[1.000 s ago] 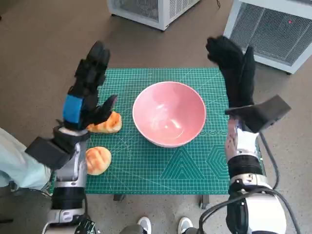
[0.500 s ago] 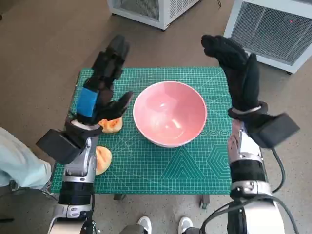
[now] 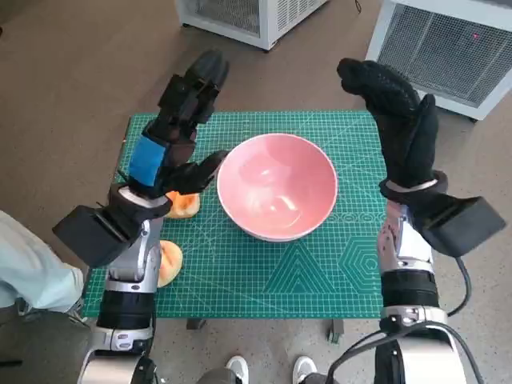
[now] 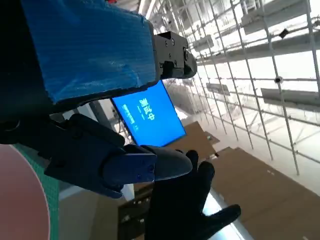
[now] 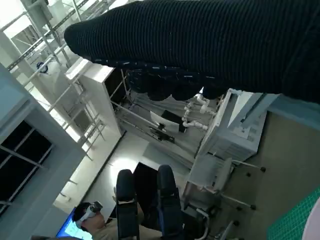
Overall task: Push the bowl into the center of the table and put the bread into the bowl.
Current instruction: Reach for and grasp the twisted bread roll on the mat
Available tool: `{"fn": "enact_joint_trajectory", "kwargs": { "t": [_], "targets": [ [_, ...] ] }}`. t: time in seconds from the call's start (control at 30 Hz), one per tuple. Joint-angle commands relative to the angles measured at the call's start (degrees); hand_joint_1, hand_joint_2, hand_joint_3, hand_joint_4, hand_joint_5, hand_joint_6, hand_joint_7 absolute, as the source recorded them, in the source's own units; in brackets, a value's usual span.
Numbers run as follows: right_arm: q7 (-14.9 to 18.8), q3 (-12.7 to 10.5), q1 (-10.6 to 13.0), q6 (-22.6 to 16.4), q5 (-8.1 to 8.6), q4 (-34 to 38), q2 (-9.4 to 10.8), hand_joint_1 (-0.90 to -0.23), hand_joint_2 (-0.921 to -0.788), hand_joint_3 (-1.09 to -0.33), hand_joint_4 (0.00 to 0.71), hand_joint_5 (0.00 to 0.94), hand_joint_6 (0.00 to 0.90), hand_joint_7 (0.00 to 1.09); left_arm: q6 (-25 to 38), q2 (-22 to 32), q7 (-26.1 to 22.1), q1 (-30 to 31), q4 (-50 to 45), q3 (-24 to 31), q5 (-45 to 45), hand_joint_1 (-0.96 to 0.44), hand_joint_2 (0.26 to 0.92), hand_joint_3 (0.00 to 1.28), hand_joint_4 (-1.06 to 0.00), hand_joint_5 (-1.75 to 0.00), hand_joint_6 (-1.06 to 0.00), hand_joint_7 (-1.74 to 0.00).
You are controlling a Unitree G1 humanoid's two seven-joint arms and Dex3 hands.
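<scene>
Bowl (image 3: 278,186) between both raised hands

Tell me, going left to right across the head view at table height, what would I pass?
Left hand → pink bowl → right hand, all above or on the green mat. The two pieces of bread sit partly under the left arm, so I leave them out.
</scene>
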Motion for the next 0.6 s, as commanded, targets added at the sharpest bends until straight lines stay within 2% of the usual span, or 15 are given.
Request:
{"fn": "enact_joint_trajectory", "kwargs": {
  "t": [0.03, 0.07, 0.13, 0.17, 0.23, 0.3, 0.37, 0.43, 0.47, 0.6],
  "targets": [
    [-0.4, 0.4, 1.6, 1.0, 0.40, -0.2, -0.2, -0.711, -0.921, -0.789, 0.264, 0.008, 0.171, 0.42, -0.2, 0.3, -0.6, -0.6, 0.2, 0.5, -0.7, -0.66, 0.921, 0.41, -0.13, 0.00, 0.00, -0.45],
    [-1.0, 0.5, 1.6, 1.0, 0.01, -0.4, 0.2, -0.711, -0.921, -0.789, 0.264, 0.008, 0.170, 0.42, 2.1, 4.6, -0.2, 0.0, -1.0, 0.9, 3.0, -0.66, 0.921, 0.41, -0.13, 0.00, 0.00, -0.45],
    [-1.9, 0.9, 1.6, 1.2, -0.57, -0.9, 0.7, -0.717, -0.921, -0.782, 0.264, 0.007, 0.170, 0.42, 9.1, 13.5, -0.4, 1.2, -4.5, 1.1, 10.9, -0.59, 0.919, 0.24, -0.14, 0.00, -0.02, -0.39],
    [-2.2, 1.0, 1.7, 1.3, -0.65, -1.1, 0.9, -0.718, -0.921, -0.781, 0.263, 0.007, 0.170, 0.42, 15.1, 18.5, -1.5, 1.9, -7.2, 0.7, 16.1, -0.58, 0.919, 0.20, -0.14, 0.00, -0.02, -0.37],
    [-2.3, 1.1, 1.8, 1.5, -0.61, -1.3, 1.0, -0.724, -0.921, -0.777, 0.263, 0.006, 0.168, 0.43, 24.8, 24.2, -3.9, 2.3, -11.2, -0.6, 22.8, -0.49, 0.869, 0.08, -0.13, 0.00, -0.10, -0.21],
    [-2.4, 1.2, 1.8, 1.6, -0.44, -1.4, 1.0, -0.727, -0.921, -0.774, 0.263, 0.005, 0.167, 0.43, 34.6, 27.9, -6.7, 1.7, -14.1, -2.4, 28.1, -0.44, 0.826, 0.04, -0.11, 0.00, -0.14, -0.13],
    [-2.3, 1.2, 1.8, 1.6, -0.28, -1.3, 1.1, -0.729, -0.921, -0.772, 0.263, 0.005, 0.166, 0.43, 43.2, 29.9, -9.0, 0.6, -15.3, -4.4, 32.1, -0.40, 0.788, 0.02, -0.08, 0.00, -0.17, -0.08],
    [-2.4, 1.2, 1.8, 1.6, -0.21, -1.2, 1.2, -0.729, -0.921, -0.772, 0.263, 0.005, 0.165, 0.44, 48.1, 30.6, -9.7, -0.3, -15.1, -5.7, 34.6, -0.37, 0.762, 0.01, -0.06, 0.00, -0.20, -0.05],
    [-2.4, 1.2, 1.7, 1.6, -0.19, -1.1, 1.2, -0.728, -0.921, -0.771, 0.263, 0.005, 0.164, 0.44, 49.5, 30.7, -9.8, -0.6, -14.9, -6.1, 35.4, -0.36, 0.756, 0.01, -0.05, 0.00, -0.21, -0.04],
    [-2.7, 1.2, 1.4, 1.4, -0.32, -0.4, 1.3, -0.729, -0.921, -0.771, 0.264, 0.005, 0.163, 0.44, 47.9, 30.8, -7.5, 0.4, -12.3, -6.8, 38.0, -0.34, 0.748, 0.00, -0.05, 0.00, -0.23, -0.03]
  ]
}}
